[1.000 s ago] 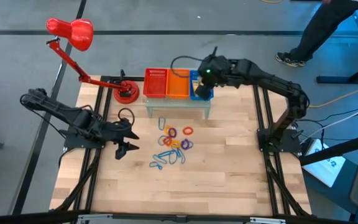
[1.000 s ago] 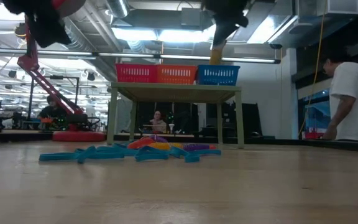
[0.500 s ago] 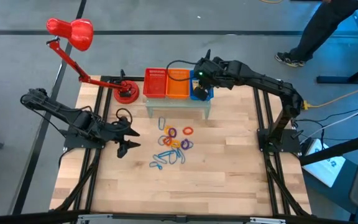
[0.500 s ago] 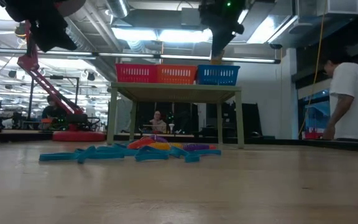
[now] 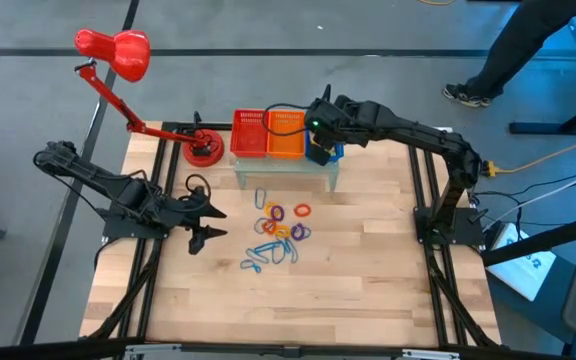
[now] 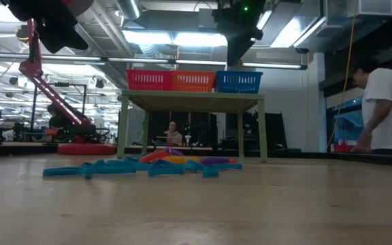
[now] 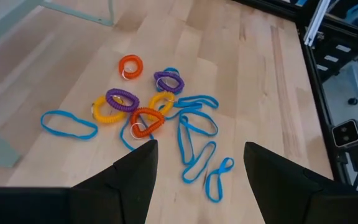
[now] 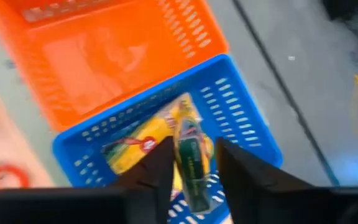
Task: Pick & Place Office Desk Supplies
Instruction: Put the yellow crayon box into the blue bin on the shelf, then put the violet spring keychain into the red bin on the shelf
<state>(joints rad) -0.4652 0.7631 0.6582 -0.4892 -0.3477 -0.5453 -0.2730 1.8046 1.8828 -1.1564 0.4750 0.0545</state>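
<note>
Worktop (image 5: 368, 270): we see it fill the frame's centre.
Baskets: red (image 5: 250, 134), orange (image 5: 287, 138), blue (image 5: 330, 152), in a row at upper centre.
Right pincer (image 8: 191, 163): above the blue basket, jaws parted around a yellow packet (image 8: 188, 149); we cannot tell if it grips.
Left pincer (image 5: 206, 222): centre-left, open, empty.
Band loops (image 5: 280, 233): mid-frame pile.

Yellow packets (image 8: 143, 144) lie in a blue basket (image 8: 241, 118) beside an orange basket (image 8: 104, 56); loops (image 7: 194, 134) are blue, orange, purple and yellow.

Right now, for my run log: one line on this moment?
right claw: over blue basket, yellow packet between fingers | left claw: open, waiting left of band loops
</note>
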